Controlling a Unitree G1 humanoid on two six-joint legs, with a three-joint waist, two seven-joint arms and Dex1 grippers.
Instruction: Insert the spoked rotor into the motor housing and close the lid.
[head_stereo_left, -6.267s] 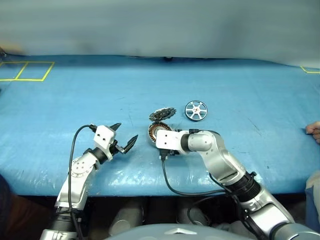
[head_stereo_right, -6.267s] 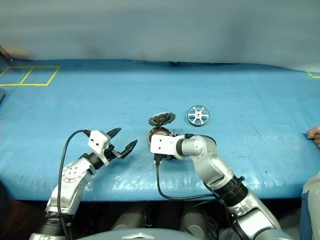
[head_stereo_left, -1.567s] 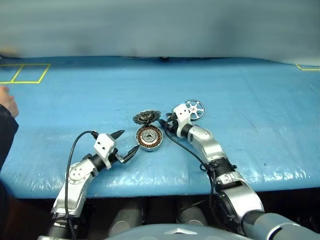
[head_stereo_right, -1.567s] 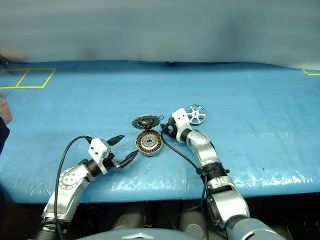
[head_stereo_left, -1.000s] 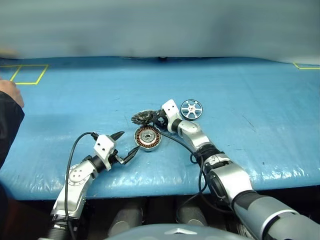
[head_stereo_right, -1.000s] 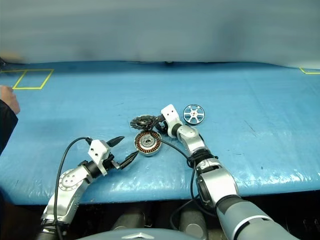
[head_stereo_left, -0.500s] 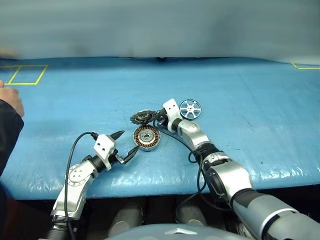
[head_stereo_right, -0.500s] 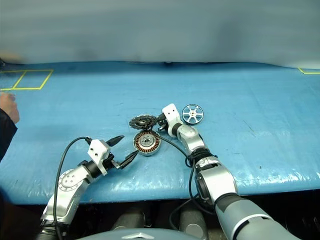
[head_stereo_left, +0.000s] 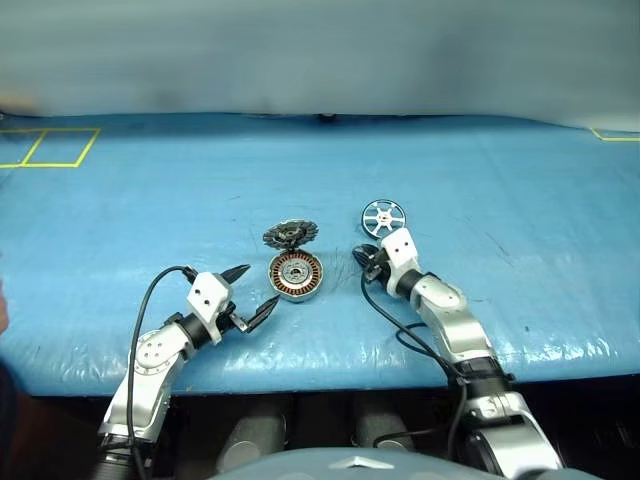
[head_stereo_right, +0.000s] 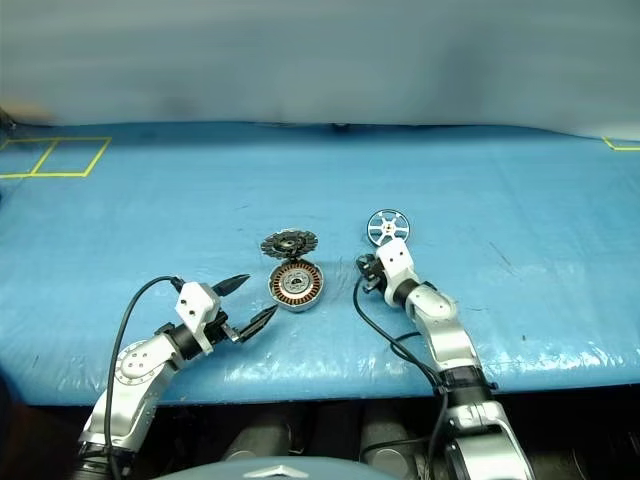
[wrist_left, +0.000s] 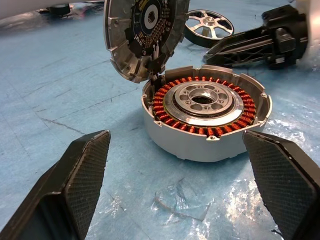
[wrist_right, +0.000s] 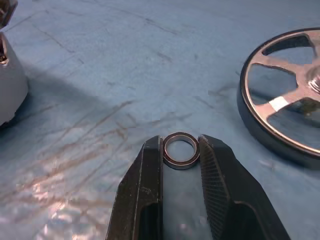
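The motor housing (head_stereo_left: 296, 274) sits on the blue mat with its copper windings showing. Its lid (head_stereo_left: 290, 235) stands open, hinged at the far rim, toothed face (wrist_left: 142, 35) toward me. The spoked rotor (head_stereo_left: 384, 216) lies flat on the mat to the right of the lid. My left gripper (head_stereo_left: 258, 285) is open just left of the housing, its fingers (wrist_left: 75, 185) pointing toward the housing without touching it. My right gripper (wrist_right: 180, 145) hovers between housing and rotor, shut on a small metal ring (wrist_right: 180, 150). The rotor's rim (wrist_right: 285, 115) lies close beside it.
The blue mat (head_stereo_left: 520, 200) stretches wide on all sides. Yellow tape squares (head_stereo_left: 50, 146) mark the far left corner. The right arm's black cable (head_stereo_left: 385, 315) loops over the mat near the front edge.
My right gripper has drawn back from the lid and housing and moved right, closing on the small ring. The person's hand at the far left has left the view. The left arm has not moved.
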